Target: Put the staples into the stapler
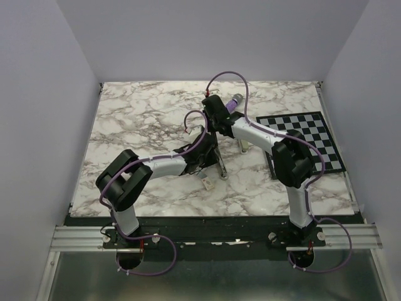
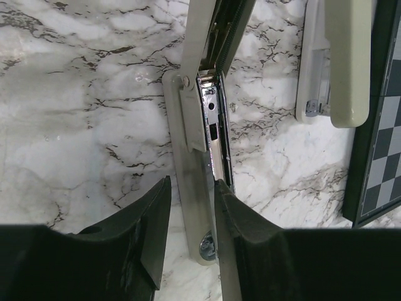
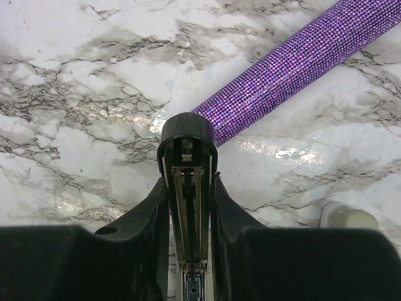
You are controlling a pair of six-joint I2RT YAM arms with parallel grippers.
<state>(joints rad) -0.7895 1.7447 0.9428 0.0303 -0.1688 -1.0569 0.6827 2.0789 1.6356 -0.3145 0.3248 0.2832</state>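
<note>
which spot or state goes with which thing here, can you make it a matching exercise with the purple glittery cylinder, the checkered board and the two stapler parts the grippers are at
Things:
1. purple glittery cylinder
2. black-and-white checkered board
3. dark metal stapler rail with a black rounded tip
4. beige stapler base

Places or states:
a. between the fingers of the left gripper
b. clamped in the right gripper
c. flat on the right side of the marble table
d. lying just beyond the right gripper's tip

Pairs: 1-d, 2-c, 3-b, 4-a
</note>
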